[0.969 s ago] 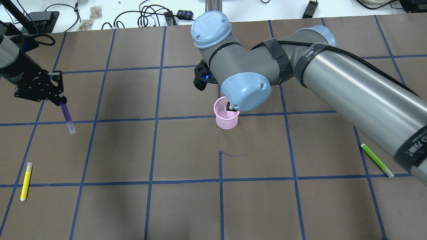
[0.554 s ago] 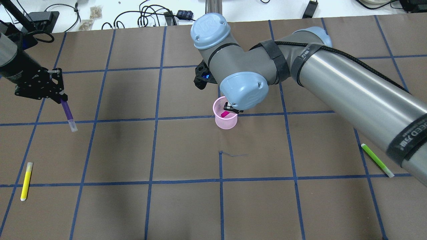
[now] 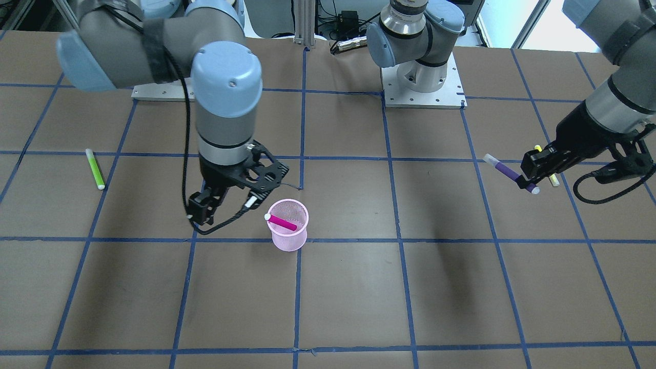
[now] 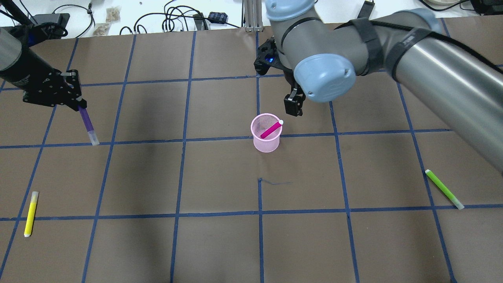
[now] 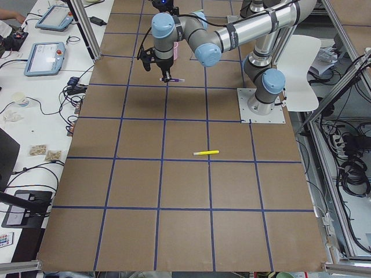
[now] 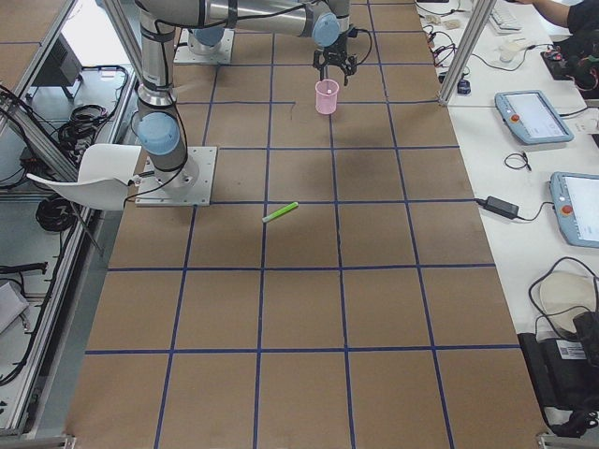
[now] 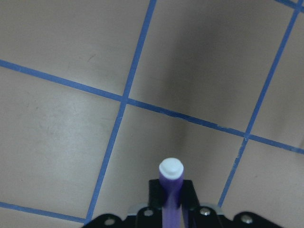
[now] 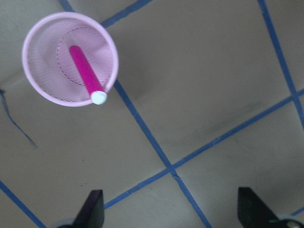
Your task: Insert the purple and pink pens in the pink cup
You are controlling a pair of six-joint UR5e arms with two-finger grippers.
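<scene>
Brown tbl [image 4: 220, 247] w/ blue grid [image 4: 216, 215], white chair [image 6: 98, 173]

Shows pink cup [image 6: 327, 97] upright on the brown, blue-gridded table [image 6: 374, 281], with right gripper [image 6: 334, 71] hanging near it, fingers pointing down. Shows green pen [image 6: 280, 212] lying flat, well apart from both, near the arm's base plate [image 6: 192, 182].

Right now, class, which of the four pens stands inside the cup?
The pink pen, leaning inside the pink cup. The purple pen is in the left gripper; the yellow pen and green pen lie on the table.
</scene>
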